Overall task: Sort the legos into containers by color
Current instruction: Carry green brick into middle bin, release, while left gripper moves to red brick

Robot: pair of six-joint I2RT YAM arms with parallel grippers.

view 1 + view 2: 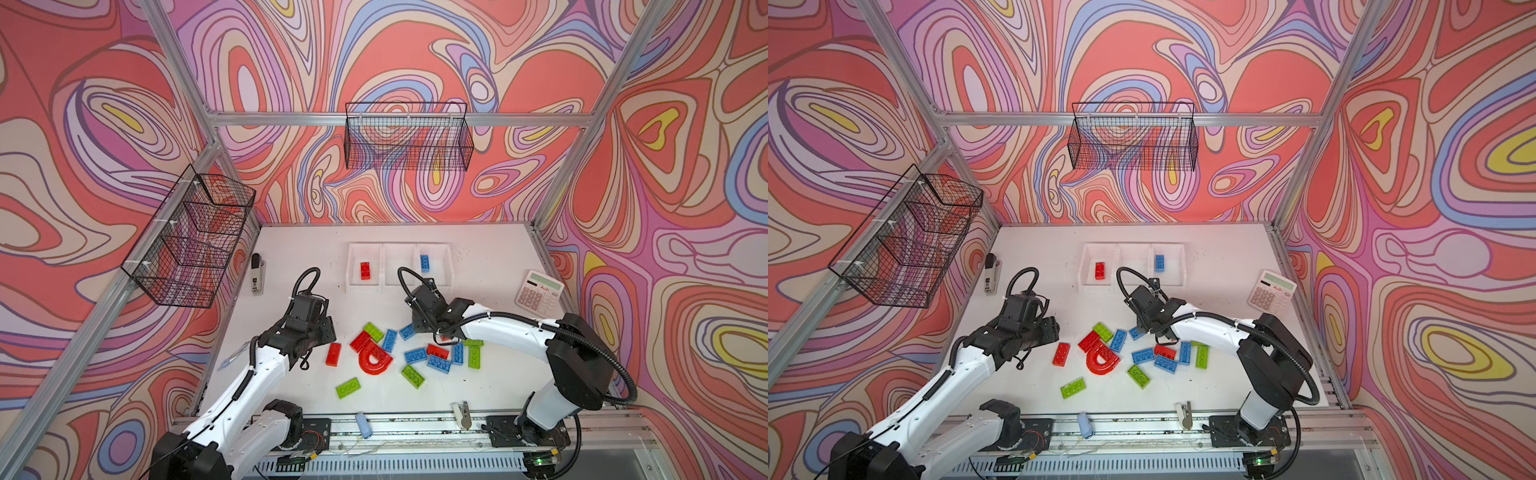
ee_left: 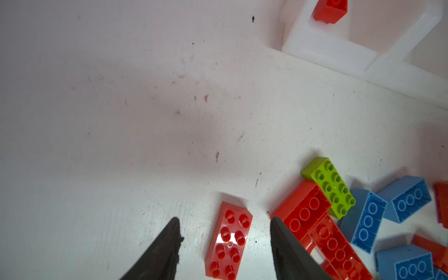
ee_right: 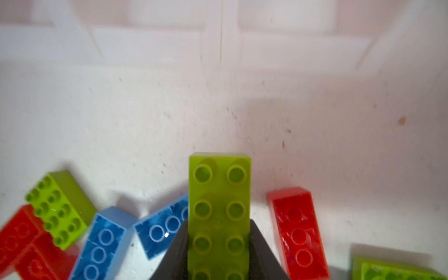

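One lime green brick (image 3: 219, 194), two-by-four, studs up, glossy and square-edged, is clamped lengthwise by the right gripper (image 3: 219, 221), whose jaws are closed flat against its long sides. It sits at the edge of the pile, and we cannot tell whether it has cleared the table (image 1: 299, 249). Three white bins (image 1: 398, 285) stand ahead of it in a joined row, with a sorted red brick (image 1: 365, 270) in one end bin, a sorted blue brick (image 1: 424, 263) in the other, and the middle bare — so we judge the middle to be green's. We would lift straight up, clear of the loose legos (image 1: 415, 355), carry level over the front wall, and release low so nothing bounces out. Left gripper (image 2: 225, 219): parted and holding nothing — its fingers lie either side of a loose red brick (image 2: 229, 240) without touching it.
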